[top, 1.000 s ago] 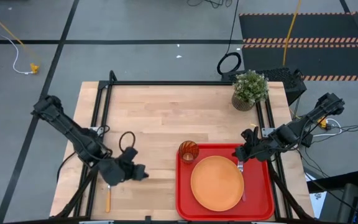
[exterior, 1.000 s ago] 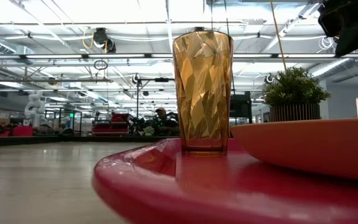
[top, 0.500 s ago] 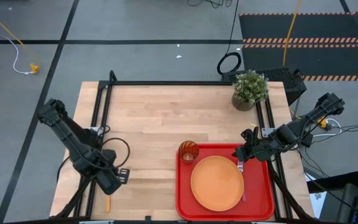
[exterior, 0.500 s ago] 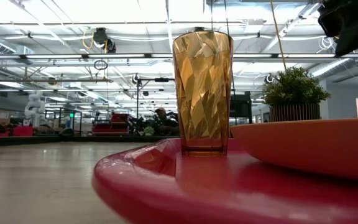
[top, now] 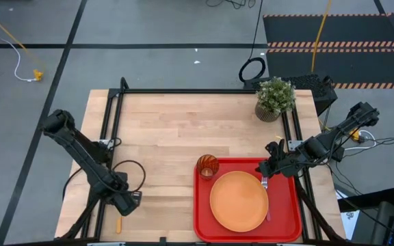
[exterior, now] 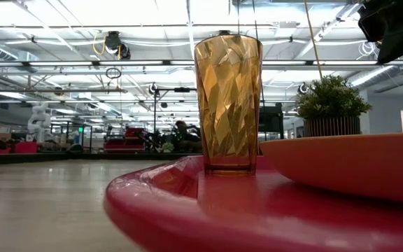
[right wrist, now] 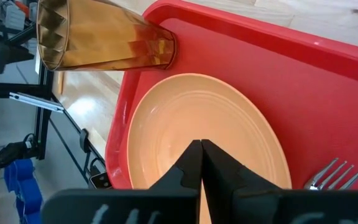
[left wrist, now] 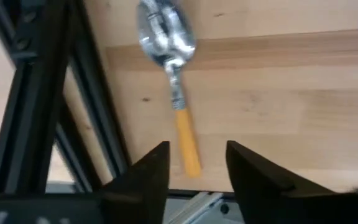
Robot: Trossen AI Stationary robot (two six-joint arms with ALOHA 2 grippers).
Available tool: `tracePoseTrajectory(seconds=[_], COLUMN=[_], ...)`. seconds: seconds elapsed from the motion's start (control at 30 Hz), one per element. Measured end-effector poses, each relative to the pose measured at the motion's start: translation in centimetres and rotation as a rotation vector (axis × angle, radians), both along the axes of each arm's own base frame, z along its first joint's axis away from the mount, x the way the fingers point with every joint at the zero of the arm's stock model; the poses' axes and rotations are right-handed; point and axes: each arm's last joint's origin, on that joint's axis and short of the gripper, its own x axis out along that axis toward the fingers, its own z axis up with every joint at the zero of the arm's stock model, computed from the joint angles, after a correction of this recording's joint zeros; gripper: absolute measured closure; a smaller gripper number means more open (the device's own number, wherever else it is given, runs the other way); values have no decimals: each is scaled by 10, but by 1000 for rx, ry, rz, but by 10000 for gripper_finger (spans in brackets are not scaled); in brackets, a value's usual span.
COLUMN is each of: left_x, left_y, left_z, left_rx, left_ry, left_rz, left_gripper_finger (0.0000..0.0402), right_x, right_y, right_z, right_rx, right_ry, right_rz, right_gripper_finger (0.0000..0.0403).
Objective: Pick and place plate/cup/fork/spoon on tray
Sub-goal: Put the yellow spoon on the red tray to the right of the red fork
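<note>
Spoon (left wrist: 171,74) lies alone at the worktop's (top: 169,137) seven o'clock, so the left gripper (left wrist: 196,167) hangs parted over its handle, right gripper (right wrist: 201,160) pinched shut, empty.

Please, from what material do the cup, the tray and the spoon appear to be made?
The cup: probably clear amber plastic, faceted and glossy, since light passes through it. The tray: likely moulded red plastic, with a shiny rounded rim. The spoon: a mirror-like metal bowl; its matte orange handle looks like plastic, though that is uncertain.

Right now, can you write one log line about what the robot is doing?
left tool: open over spoon on table | right tool: shut above plate | cup, fork: on tray
</note>
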Motion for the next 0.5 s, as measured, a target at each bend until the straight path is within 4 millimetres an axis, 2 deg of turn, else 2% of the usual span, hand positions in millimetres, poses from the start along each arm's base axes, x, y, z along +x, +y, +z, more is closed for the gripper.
tracePoseTrajectory(seconds=[0.2, 0.5], left_x=[-9, -17], left_y=[1, 10], left_z=[-24, -57], left_rx=[-23, -29], left_ry=[46, 53], left_rz=[7, 18], left_gripper_finger=[194, 190], right_x=[0, 1], right_y=[0, 1], right_z=[0, 1], right_rx=[0, 9], right_ry=[0, -12], right_rz=[0, 1], right_gripper_finger=[403, 403])
